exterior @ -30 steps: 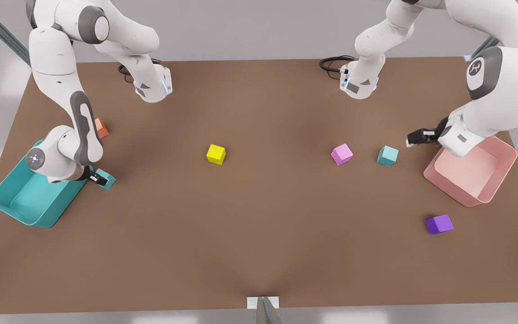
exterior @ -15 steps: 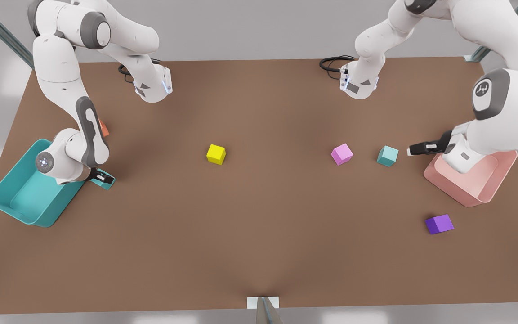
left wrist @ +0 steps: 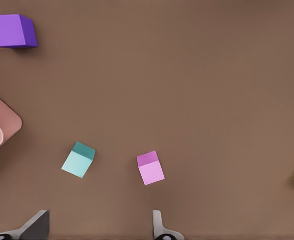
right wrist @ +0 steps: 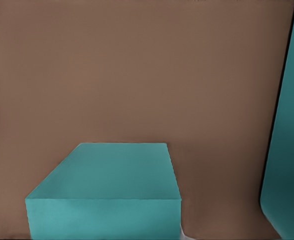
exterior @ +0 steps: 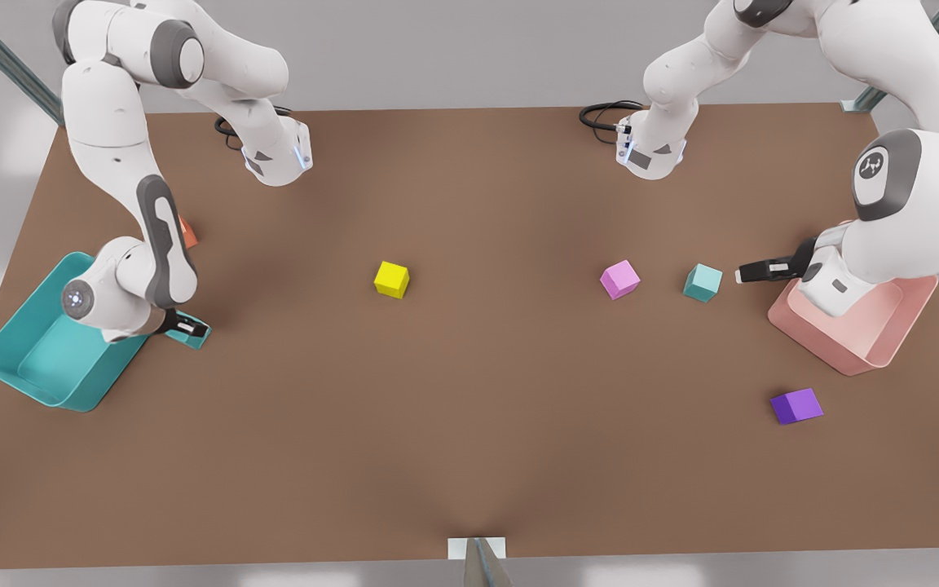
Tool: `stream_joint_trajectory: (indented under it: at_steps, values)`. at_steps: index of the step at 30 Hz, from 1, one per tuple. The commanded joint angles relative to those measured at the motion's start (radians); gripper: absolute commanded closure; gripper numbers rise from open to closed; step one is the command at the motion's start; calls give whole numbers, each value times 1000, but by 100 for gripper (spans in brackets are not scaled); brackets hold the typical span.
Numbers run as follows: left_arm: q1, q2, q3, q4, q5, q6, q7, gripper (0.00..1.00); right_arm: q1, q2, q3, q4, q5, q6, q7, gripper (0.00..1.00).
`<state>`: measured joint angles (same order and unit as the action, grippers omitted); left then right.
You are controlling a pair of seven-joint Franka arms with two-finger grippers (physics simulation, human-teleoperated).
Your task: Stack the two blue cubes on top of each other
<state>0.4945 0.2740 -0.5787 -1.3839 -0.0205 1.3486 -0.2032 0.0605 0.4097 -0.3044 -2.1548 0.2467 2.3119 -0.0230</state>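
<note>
Showing a brown surface (exterior: 469,424) carrying two bins and six small cubes.

Working at the front view's right with the left pincer (exterior: 742,275), poised high beside the far-left rim of the pink bin (exterior: 861,359) and pointing toward the first teal cube (exterior: 703,282). Holding that pincer (left wrist: 100,215) wide, both fingertips (left wrist: 155,216) spread and gripping nothing, with the first teal cube (left wrist: 78,160) lying apart from them on the surface. Placing this cube just to the right of the pink cube (exterior: 619,279), the two near each other but not touching; seeing the same pair in the left wrist view, pink cube (left wrist: 150,168) beside teal, with the pink bin's corner (left wrist: 2,125) and the purple cube (left wrist: 12,31) close by.

Working at the front view's left with the right pincer (exterior: 184,328), lowered onto the second teal cube (exterior: 196,336), just beside the right wall of the teal bin (exterior: 5,367). Being unable to tell whether this pincer is closed or spread. Seeing that cube (right wrist: 104,190) close up in the right wrist view, sitting flat on the surface near the bin wall (right wrist: 291,150).

Leaving the yellow cube (exterior: 391,279) mid-surface, the purple cube (exterior: 796,405) near and right, and an orange cube (exterior: 187,234) partly hidden behind the arm on the left.
</note>
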Motion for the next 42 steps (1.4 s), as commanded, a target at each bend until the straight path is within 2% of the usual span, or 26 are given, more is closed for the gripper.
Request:
stream_joint_trajectory:
  at_steps: [1, 5, 10, 11, 16, 22, 23, 24, 25, 27, 29, 33, 36, 38, 39, 41, 42]
  values:
    - [1, -1, -1, 0, 1, -2, -13, 0, 47, -14, -1, 3, 38, -51, -20, 31]
    - [1, -1, -1, -1, 2, -2, -15, 0, 315, -19, -1, 56, 167, -63, 101, 30]
    - [1, -1, -1, -3, 2, -3, -15, 0, 607, 153, 8, 329, 298, -69, 298, 28]
    - [1, -1, -1, -3, 2, -3, -15, 0, 628, 187, 8, 381, 299, -71, 333, 28]
    - [1, 5, -1, -12, 2, -3, -15, 0, 657, 371, 148, 690, 299, -72, 623, 28]
    - [-39, -7, -12, -12, 63, -72, -15, 0, 717, 517, 159, 877, 298, -66, 767, 28]
    - [-196, -10, 109, -11, 86, -77, -10, 0, 720, 526, 159, 886, 296, -63, 768, 23]
    - [-456, -42, 394, -12, 70, -78, 46, 0, 723, 528, 157, 889, 290, -63, 775, 0]
    - [-540, -62, 513, -15, 43, -94, 139, 0, 725, 531, 157, 891, 287, -63, 775, 0]
    - [-610, -84, 577, -12, 45, -134, 149, 0, 728, 528, 157, 897, 286, -66, 775, 0]
    - [-610, -81, 577, -12, 42, -138, 153, 0, 730, 517, 156, 905, 287, -74, 775, 0]
    - [-613, -81, 577, -35, 42, -138, 153, 0, 702, 419, 143, 912, 296, -212, 772, 0]
    - [-609, -90, 623, -231, 43, 41, 226, 0, 535, 276, 128, 948, 273, -500, 755, 0]
    - [-608, -150, 645, -509, 62, 320, 245, 0, 371, 216, 117, 949, 88, -723, 652, 0]
    - [-599, -145, 648, -586, 93, 428, 369, 0, 299, 204, 117, 944, -4, -787, 592, 0]
    - [-579, -142, 717, -760, 93, 681, 573, 0, 164, 201, 108, 951, -158, -852, 279, 0]
    - [-579, -137, 717, -833, 93, 797, 573, 0, 144, 189, 68, 998, -217, -878, 114, 0]
